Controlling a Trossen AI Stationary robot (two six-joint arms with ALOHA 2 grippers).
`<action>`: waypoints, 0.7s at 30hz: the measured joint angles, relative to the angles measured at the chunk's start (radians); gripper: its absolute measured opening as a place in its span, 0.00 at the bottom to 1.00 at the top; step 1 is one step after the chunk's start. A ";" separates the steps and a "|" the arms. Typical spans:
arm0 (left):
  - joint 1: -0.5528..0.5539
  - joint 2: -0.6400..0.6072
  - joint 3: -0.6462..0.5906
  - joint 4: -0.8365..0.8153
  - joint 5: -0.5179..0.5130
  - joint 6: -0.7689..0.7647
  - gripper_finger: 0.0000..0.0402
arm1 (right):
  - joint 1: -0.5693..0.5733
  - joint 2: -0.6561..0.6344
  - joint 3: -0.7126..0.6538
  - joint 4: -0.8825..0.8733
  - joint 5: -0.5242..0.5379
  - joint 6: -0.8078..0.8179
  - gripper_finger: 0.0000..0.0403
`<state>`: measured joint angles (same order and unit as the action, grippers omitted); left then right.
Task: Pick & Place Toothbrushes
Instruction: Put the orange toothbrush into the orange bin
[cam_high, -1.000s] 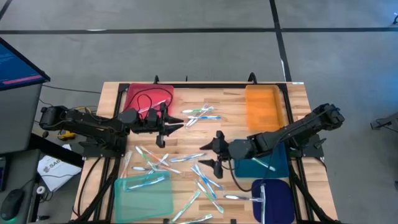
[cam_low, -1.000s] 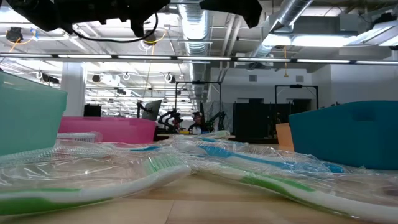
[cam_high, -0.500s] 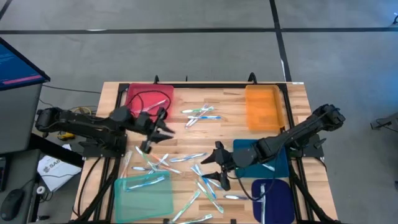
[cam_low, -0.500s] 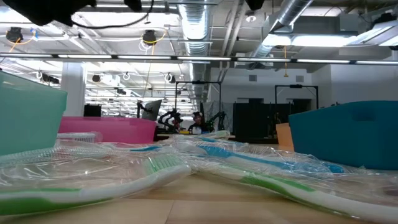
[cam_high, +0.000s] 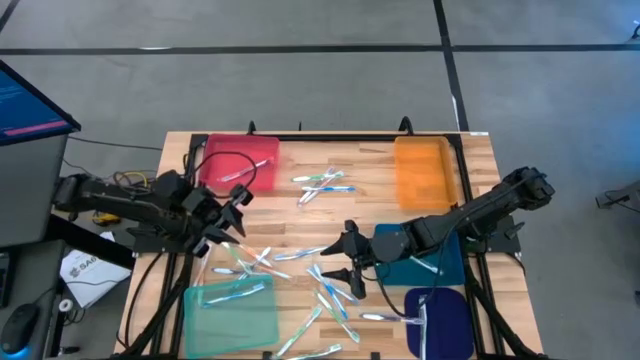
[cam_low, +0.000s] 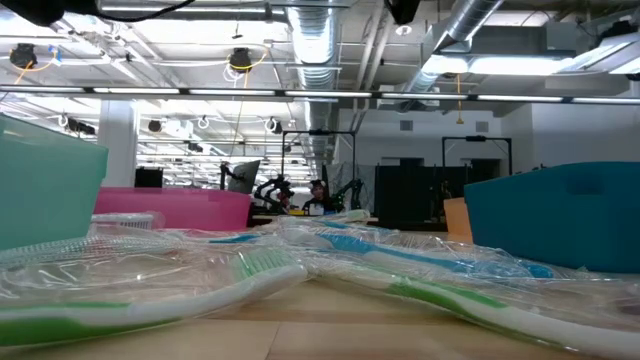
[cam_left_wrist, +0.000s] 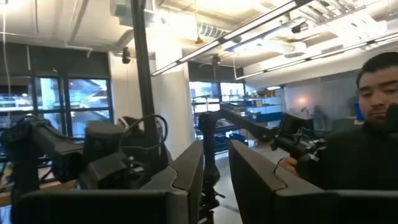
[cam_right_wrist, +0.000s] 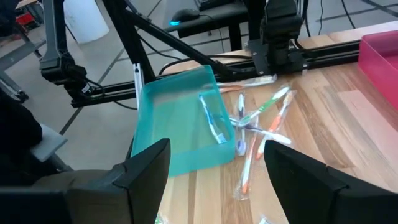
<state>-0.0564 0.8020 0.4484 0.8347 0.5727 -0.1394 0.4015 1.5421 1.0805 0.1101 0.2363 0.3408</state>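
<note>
Judging by how things lie, only a start made, with most of the sorting left. At the near left corner, green tray (cam_high: 232, 310) with one toothbrush inside. At the near right corner, blue tray (cam_high: 445, 325) with what looks like one brush by its inner rim. Just behind it, along the right edge, teal tray (cam_high: 400, 268) holding one more. Across the middle of the worktop (cam_high: 375, 160), the bulk of the brushes loose and scattered, many in clear wrappers. Above that scatter, right gripper (cam_high: 340, 262), fingers wide apart and empty, poised for a pick. Near the left edge, between the green and pink trays, left gripper (cam_high: 233, 220), fingers parted by a narrow gap with nothing between them, aimed up off the table. Farther back, a small loose cluster (cam_high: 322, 185) between the two far trays. At the far left corner, pink tray (cam_high: 215, 150) with one brush, the left arm's black cable (cam_high: 232, 160) looping above it; at the far right corner, orange tray (cam_high: 422, 172), seemingly bare.
</note>
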 joint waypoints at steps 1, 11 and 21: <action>-0.001 0.005 0.000 0.001 0.000 0.000 0.18 | 0.000 0.000 0.000 0.000 0.000 0.000 0.63; -0.001 0.010 -0.001 0.000 -0.018 -0.008 0.18 | -0.001 0.000 0.000 0.000 0.000 0.000 0.63; 0.017 0.030 -0.001 -0.044 -0.104 0.029 0.18 | -0.020 0.000 -0.004 0.004 0.064 0.000 0.63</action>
<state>-0.0390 0.8321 0.4477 0.7909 0.4691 -0.1101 0.3813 1.5425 1.0767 0.1143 0.3002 0.3408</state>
